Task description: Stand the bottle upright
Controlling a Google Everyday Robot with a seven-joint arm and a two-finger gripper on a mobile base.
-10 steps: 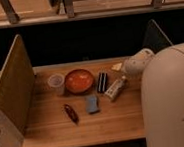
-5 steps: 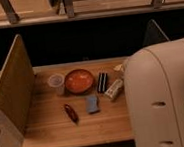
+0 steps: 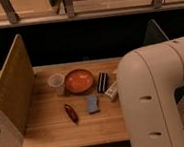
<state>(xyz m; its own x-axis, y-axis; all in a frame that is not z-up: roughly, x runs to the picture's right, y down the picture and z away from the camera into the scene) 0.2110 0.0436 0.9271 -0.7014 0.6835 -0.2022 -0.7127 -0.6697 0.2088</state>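
One step in at most, by judgement: approach, with no grasp to be seen. Lying flat on table (image 3: 52, 133): bottle (image 3: 111, 91), just beside black block (image 3: 102, 81), at edge of big white arm (image 3: 159, 100). No tool visible, probably hidden behind that arm; apart or together, cannot tell. Next: bring tool over bottle, grip across body, tip up onto base.

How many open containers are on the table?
2: the cup at the back left, and the orange bowl just right of it. The white arm covers the table's right side, so others may be hidden; the gripper is out of view.
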